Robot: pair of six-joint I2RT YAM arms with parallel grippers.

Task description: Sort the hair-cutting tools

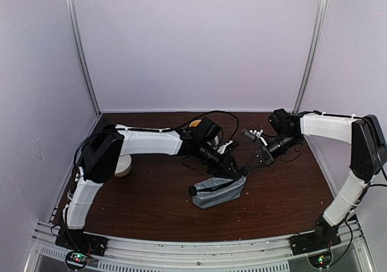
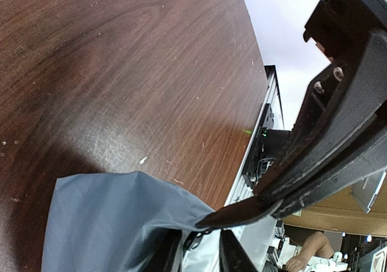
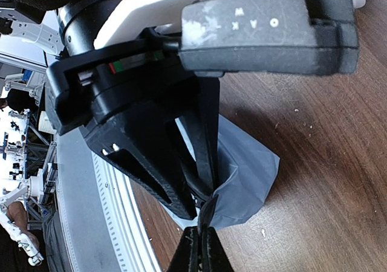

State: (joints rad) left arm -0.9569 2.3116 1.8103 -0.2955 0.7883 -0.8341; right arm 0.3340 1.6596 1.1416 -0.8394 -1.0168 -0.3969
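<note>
Counter (image 1: 151,205): dark brown wood grain, fine scratches and pale specks visible in the wrist views. An aluminium rail (image 1: 199,248) runs along the near edge. The enclosure has plain pale lilac walls (image 1: 193,42), with a metal post (image 1: 81,48) at each rear corner.

Grey pouch (image 1: 221,191) lies near counter centre, in front of both arms.
- Right claw (image 3: 201,226): fingers pressed together, pinching the pouch's upper edge.
- Left claw (image 2: 202,245): at the pouch mouth, touching the fabric. Its fingers stand slightly apart with pale pouch material between them; cannot tell whether it is clamping.

Hair-cutting tools (image 1: 253,134): none can be clearly made out.

White bowl (image 1: 124,168) sits at left, partly hidden by the left arm.
</note>
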